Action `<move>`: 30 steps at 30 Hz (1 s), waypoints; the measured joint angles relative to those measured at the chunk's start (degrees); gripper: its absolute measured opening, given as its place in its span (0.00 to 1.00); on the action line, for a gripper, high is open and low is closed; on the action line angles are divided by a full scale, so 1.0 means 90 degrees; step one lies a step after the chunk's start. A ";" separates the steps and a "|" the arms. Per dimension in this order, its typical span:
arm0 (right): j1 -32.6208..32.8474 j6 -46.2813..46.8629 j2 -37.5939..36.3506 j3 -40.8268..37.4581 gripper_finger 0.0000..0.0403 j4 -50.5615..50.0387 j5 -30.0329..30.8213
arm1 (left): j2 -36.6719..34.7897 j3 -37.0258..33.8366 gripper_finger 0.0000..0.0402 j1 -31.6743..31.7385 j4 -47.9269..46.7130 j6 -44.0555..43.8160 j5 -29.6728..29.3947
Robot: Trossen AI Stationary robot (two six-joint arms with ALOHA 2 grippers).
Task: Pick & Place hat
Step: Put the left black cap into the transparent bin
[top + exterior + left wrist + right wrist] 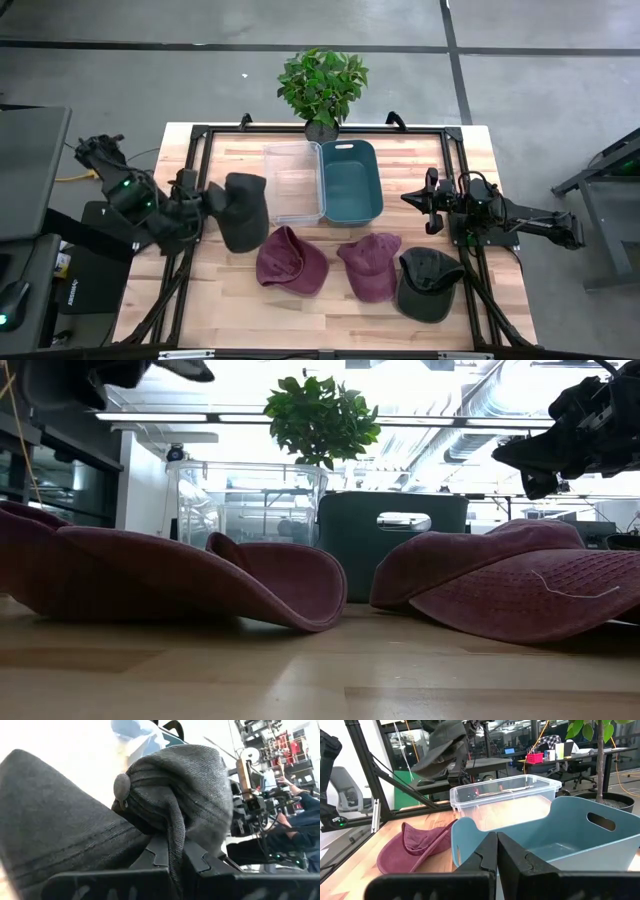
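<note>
My left gripper (208, 203) is shut on a dark grey cap (243, 208), held in the air over the table's left part, just left of the clear bin (293, 180). In the left wrist view the cap (75, 830) fills the picture, with its top button (121, 787) showing. The right wrist view shows the cap (442, 745) hanging high above the table. Two maroon caps (290, 260) (370, 266) and a dark cap (430, 284) lie flat near the front edge. My right gripper (432, 202) is shut and hovers right of the teal bin (350, 180). My left gripper pinches a gathered fold of the grey cap's crown (175, 827), close below the top button, between its two fingers (157, 852). It comes at the cap from the table's left side. The cap is lifted clear of the table and hangs slack around the fingers.
A potted plant (322, 85) stands at the far edge behind the bins. A black frame (195, 140) runs round the table. Bare wood (230, 290) shows at the front left. In the low view the maroon caps (180, 575) (520, 580) block the foreground.
</note>
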 joint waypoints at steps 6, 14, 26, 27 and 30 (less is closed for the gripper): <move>-0.0001 0.0001 0.0000 0.0000 0.00 0.0000 0.0000 | 0.0200 0.0000 0.00 0.1177 0.1172 0.1550 0.0501; 0.0000 0.0001 0.0001 0.0000 0.00 -0.0002 0.0000 | 0.0603 -0.0005 0.00 0.2699 0.2542 0.3558 0.1590; -0.0001 0.0001 0.0000 0.0000 0.00 0.0000 0.0000 | 0.1083 -0.0006 0.00 0.4307 0.4044 0.6770 0.2919; 0.0000 0.0001 0.0001 0.0000 0.00 0.0000 0.0000 | 0.1126 -0.0005 0.00 0.4382 0.4108 0.6950 0.2923; -0.0002 -0.0001 -0.0001 0.0000 0.00 0.0000 0.0000 | 0.1240 -0.0006 0.00 0.4575 0.4183 0.7226 0.2959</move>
